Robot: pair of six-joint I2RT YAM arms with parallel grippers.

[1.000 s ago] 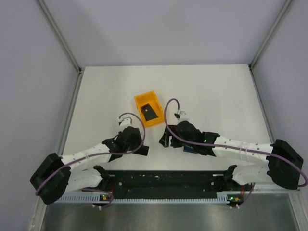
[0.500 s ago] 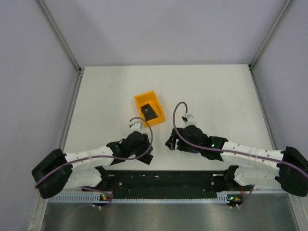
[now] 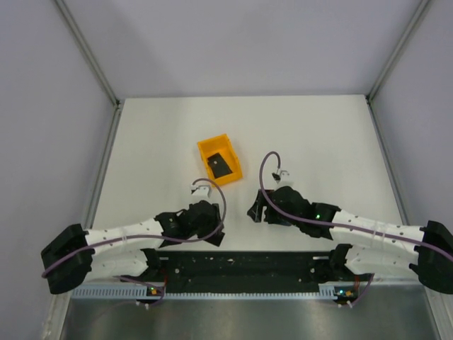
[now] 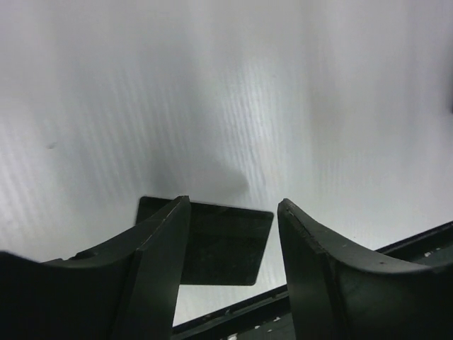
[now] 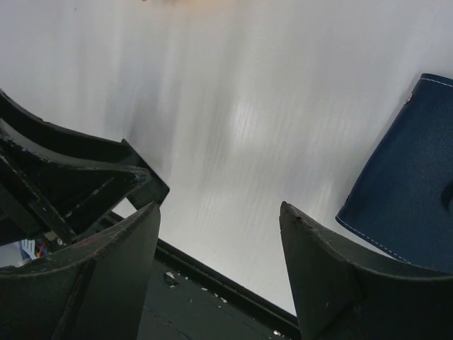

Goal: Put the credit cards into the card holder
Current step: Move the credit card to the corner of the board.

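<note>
One black credit card (image 4: 225,242) lies flat on the white table near its front edge. My left gripper (image 4: 233,202) hovers low over it, open, with its left finger (image 4: 152,262) covering the card's left part; the fingers do not pinch it. A second black credit card (image 3: 221,166) rests inside the orange bin (image 3: 207,150). The navy card holder (image 5: 407,195) lies closed on the table just right of my right gripper (image 5: 219,207), which is open and empty. From above, the left gripper (image 3: 211,234) and right gripper (image 3: 256,211) face each other; the right arm hides the holder.
A black rail (image 3: 241,265) runs along the table's front edge right below both grippers. The orange bin stands mid-table, a little beyond them. White table surface (image 3: 318,134) stretches to the back and right, bounded by grey walls.
Both arms have drawn back toward the front edge. The left gripper has shifted right and nearer, over the card. The right gripper has slid a little to the right.
</note>
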